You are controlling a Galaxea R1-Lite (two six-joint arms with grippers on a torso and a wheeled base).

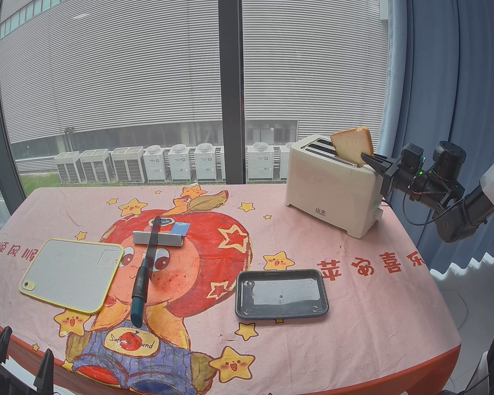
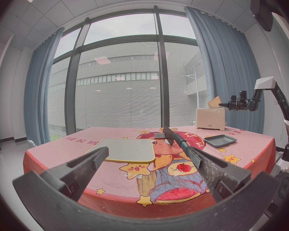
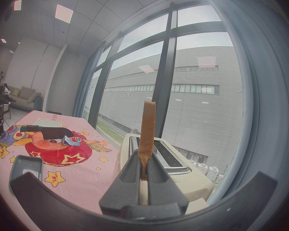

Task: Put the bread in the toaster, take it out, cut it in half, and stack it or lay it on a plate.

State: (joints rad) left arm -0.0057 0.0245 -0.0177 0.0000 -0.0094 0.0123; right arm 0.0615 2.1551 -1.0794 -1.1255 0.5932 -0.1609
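Bread (image 1: pixel 352 145), one tilted slice, sits at two o'clock on the table (image 1: pixel 400 314) with its lower edge at the toaster (image 1: pixel 332 190) top. The right gripper (image 1: pixel 371 160) is closed tight on its edge. The plate (image 1: pixel 281 294) lies at five o'clock, the knife (image 1: pixel 145 272) and cutting board (image 1: pixel 71 272) near nine. The left gripper (image 2: pixel 146 153) gapes wide at seven, holding nothing
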